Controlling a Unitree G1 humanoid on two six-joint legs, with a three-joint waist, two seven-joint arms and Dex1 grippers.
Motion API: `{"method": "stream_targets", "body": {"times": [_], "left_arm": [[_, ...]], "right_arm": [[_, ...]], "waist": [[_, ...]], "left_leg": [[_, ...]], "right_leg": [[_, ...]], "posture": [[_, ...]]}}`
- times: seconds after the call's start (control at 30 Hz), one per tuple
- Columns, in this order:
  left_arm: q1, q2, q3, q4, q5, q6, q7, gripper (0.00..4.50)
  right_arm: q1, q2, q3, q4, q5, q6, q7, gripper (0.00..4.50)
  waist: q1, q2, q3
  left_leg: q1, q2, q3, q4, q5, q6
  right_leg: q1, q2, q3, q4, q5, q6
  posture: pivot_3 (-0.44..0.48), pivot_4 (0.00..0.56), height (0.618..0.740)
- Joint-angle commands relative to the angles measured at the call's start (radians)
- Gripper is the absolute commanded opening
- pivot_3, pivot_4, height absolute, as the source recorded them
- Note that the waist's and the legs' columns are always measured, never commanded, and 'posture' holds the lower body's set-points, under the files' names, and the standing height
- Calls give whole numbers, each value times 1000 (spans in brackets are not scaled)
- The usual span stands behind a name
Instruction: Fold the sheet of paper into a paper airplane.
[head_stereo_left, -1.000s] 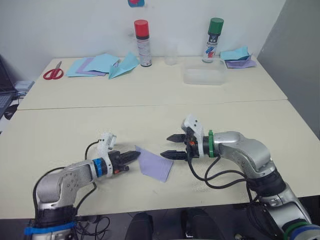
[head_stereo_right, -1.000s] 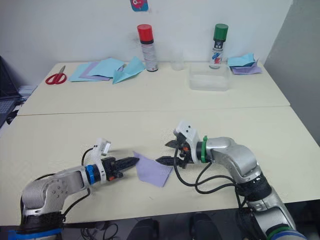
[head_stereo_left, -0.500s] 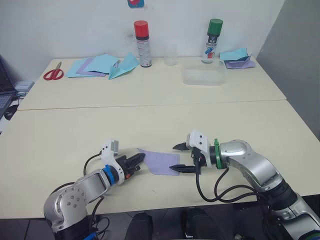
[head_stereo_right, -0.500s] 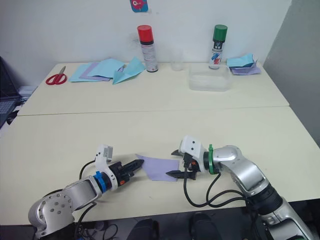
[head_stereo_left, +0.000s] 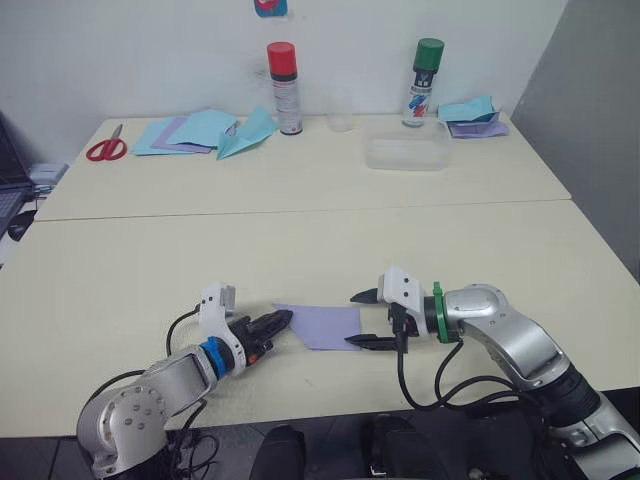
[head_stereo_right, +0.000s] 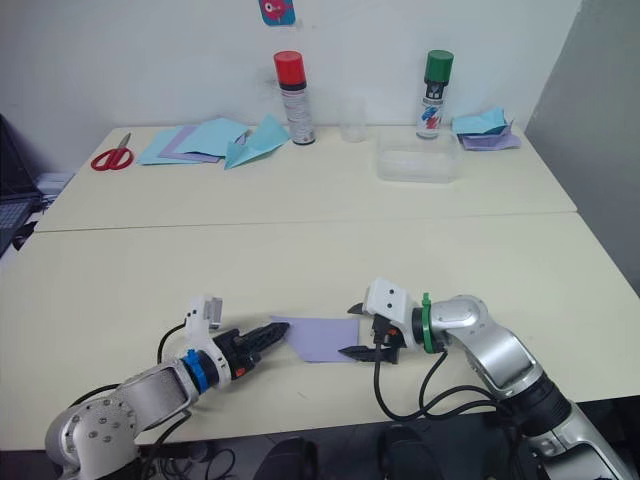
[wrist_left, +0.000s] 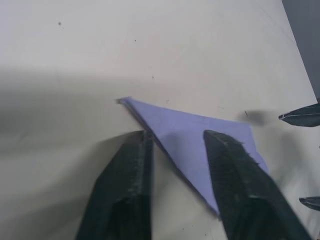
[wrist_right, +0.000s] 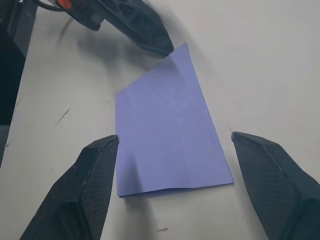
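Left eye view: sheet of paper (head_stereo_left: 322, 325) flat near table (head_stereo_left: 300, 240) front edge, between parted left end effector (head_stereo_left: 277, 322) and wide-parted right end effector (head_stereo_left: 362, 320).

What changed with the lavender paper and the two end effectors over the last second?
The sheet of paper, first askew between the end effectors, now lies straight on the table. The left end effector let it go and stands open at its corner; the right end effector lowered, open, straddling its edge. The far-table items stayed put.

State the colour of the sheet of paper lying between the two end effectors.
The sheet of paper is plain lavender, a pale purple. The right wrist view shows it best.
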Motion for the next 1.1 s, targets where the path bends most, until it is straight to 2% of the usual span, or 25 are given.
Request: {"method": "stream_targets", "body": {"times": [0.03, 0.17, 0.23, 0.3, 0.37, 0.4, 0.5, 0.6, 0.8, 1.0, 1.1], "left_arm": [[22, 97, 57, -6, -17, -6, -28, 3165], [61, 331, 12, 41, 54, -135, -203, 4392], [81, 458, -48, 51, 134, -301, -363, 4470], [96, 546, -104, 55, 216, -493, -521, 4470], [100, 597, -147, 75, 274, -649, -652, 4470], [91, 632, -195, 110, 345, -784, -735, 4470], [29, 662, -309, 228, 488, -1059, -864, 4470], [-75, 617, -379, 338, 530, -1151, -892, 3841], [-250, 518, -512, 524, 622, -1251, -924, 1950], [-323, 481, -589, 616, 652, -1258, -991, 45], [-319, 482, -624, 616, 679, -1245, -1001, 18]], "right_arm": [[3, 3, -18, -12, -4, -26, 12, 3793], [3, -6, -12, -4, -19, -64, 31, 3793], [-1, -13, -7, 5, -34, -116, 51, 3793], [-4, -16, -5, 14, -48, -160, 69, 3793], [-7, -19, -4, 24, -62, -195, 82, 3793], [-5, -23, -1, 29, -71, -220, 91, 3793], [-1, -22, 4, 40, -93, -267, 107, 3793], [-1, -14, 4, 51, -110, -295, 111, 3793], [6, -11, 14, 59, -146, -332, 112, 3793], [10, -2, 19, 61, -182, -363, 104, 3793], [15, 1, 31, 61, -212, -397, 95, 3793]], "waist": [[0, 0, 0], [0, -1, 0], [1, 0, 1], [5, 0, 1], [9, 0, 1], [9, 0, 1], [10, 1, 1], [11, 1, 2], [9, 0, 2], [3, 0, 2], [3, 0, 2]], "left_leg": [[0, 0, 0, 0, 0, 0], [1, 1, -1, -1, 0, 0], [1, 2, -1, -1, 0, 0], [1, 2, -1, -1, 0, 0], [1, 1, 0, -1, 0, -1], [0, 1, 1, -1, 0, -1], [-1, 0, 4, -1, 0, -1], [-2, 1, 7, -1, 0, -1], [-3, 1, 7, -1, 0, -1], [-3, 2, 7, -1, 0, -1], [-3, 2, 6, -1, 0, -1]], "right_leg": [[0, 0, 0, 0, 0, 0], [0, 0, 0, 0, 0, -3], [-1, 0, -1, 0, 0, -6], [-1, 0, -2, 0, -1, -9], [-1, -1, -1, 0, -4, -15], [-1, -3, -1, 0, -5, -16], [-1, -4, 1, -2, -5, -15], [-2, -4, 0, -2, -3, -12], [-2, 2, -1, -2, -1, -8], [-3, 3, -1, -1, -1, -8], [-3, 3, -1, -1, -1, -8]], "posture": [[0, 150, 740], [0, 150, 740], [0, 150, 740], [0, 150, 740], [0, 150, 740], [0, 150, 740], [0, 150, 740], [0, 150, 740], [0, 150, 740], [0, 150, 740], [0, 150, 740]]}}
